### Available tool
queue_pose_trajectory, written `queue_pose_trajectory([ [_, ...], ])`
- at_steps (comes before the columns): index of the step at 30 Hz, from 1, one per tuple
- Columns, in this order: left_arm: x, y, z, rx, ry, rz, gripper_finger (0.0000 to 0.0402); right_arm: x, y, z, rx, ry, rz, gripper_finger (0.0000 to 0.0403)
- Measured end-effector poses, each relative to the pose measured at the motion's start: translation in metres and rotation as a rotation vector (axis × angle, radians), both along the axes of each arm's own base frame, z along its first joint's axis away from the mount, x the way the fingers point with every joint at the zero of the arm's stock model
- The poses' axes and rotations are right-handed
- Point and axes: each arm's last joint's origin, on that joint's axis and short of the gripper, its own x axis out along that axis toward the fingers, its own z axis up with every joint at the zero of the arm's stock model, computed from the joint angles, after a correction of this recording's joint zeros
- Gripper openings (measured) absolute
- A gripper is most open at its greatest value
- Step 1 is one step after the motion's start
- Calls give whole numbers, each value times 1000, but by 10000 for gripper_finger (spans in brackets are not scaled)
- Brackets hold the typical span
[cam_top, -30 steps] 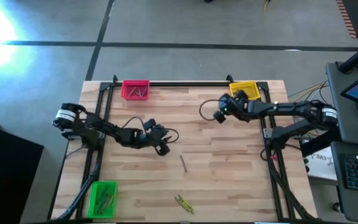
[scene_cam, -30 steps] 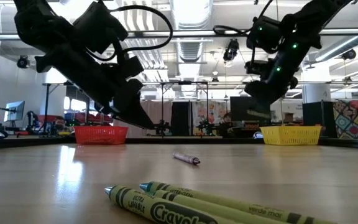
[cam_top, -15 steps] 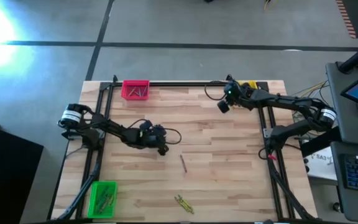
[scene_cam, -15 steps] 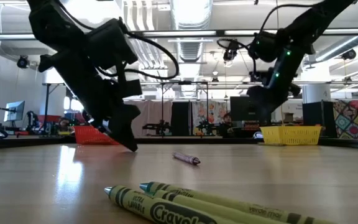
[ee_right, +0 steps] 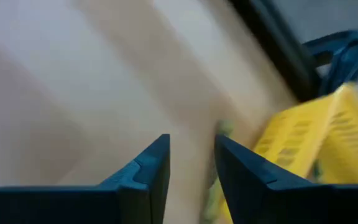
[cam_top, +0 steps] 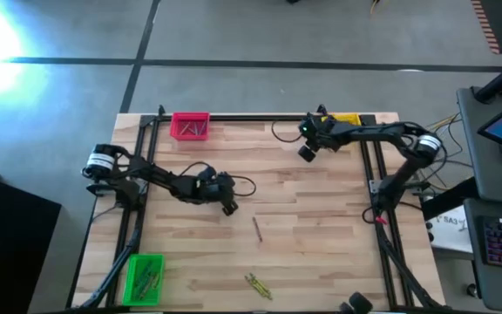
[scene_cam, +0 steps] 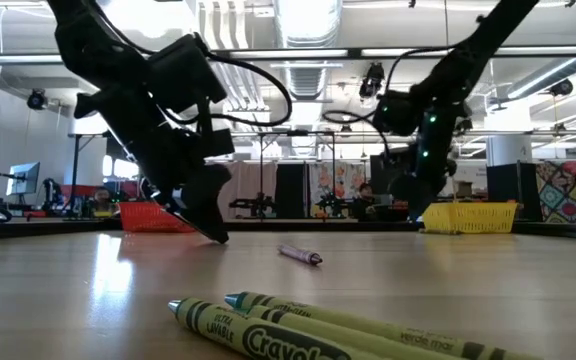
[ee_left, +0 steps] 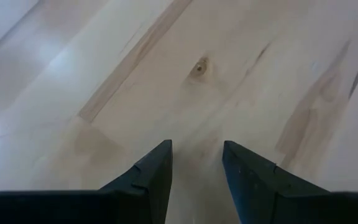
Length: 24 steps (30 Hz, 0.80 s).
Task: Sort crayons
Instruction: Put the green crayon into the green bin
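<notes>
L hand [cam_top: 228,208] sits low over the wooden tabletop [cam_top: 321,235], left of centre, tips nearly at the wood. L wrist view: fingers [ee_left: 148,177] spread w/ a narrow gap, nothing betw them, only bare planks ahead.

R hand [cam_top: 307,153] hovers near the far edge, just beside the yellow bin [cam_top: 347,120] at the far right corner. R wrist view: fingers [ee_right: 145,171] slightly apart, empty; the yellow bin's wall shows close ahead, w/ something olive lying on the wood at its foot, too blurred to name for sure.

Crayons: one dark single crayon [cam_top: 256,229] lies loose near mid-tabletop, just nearside of the L hand, not touching it; low view shows it as a short purplish stick [scene_cam: 300,254]. Three olive-yellow ones lie side by side at the near edge, touching, paper labels visible in low view [scene_cam: 318,328]. More sticks sit in the pink bin [cam_top: 190,127] at the far edge and in the green bin [cam_top: 144,278] at the near left corner.
</notes>
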Motion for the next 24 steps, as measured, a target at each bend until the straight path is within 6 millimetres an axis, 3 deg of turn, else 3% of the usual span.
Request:
queue_pose_trajectory([
  [8, 1, 1, 0, 5, -7, -3, 129, 20, -35, -9, 107, 278, 12, 117],
  [15, 0, 2, 0, 19, 2, -8, 129, 26, -51, -30, 169, 503, -17, 123],
  [24, -2, 2, -1, 27, 18, -12, 130, 31, -56, -44, 314, 462, 51, 101],
])
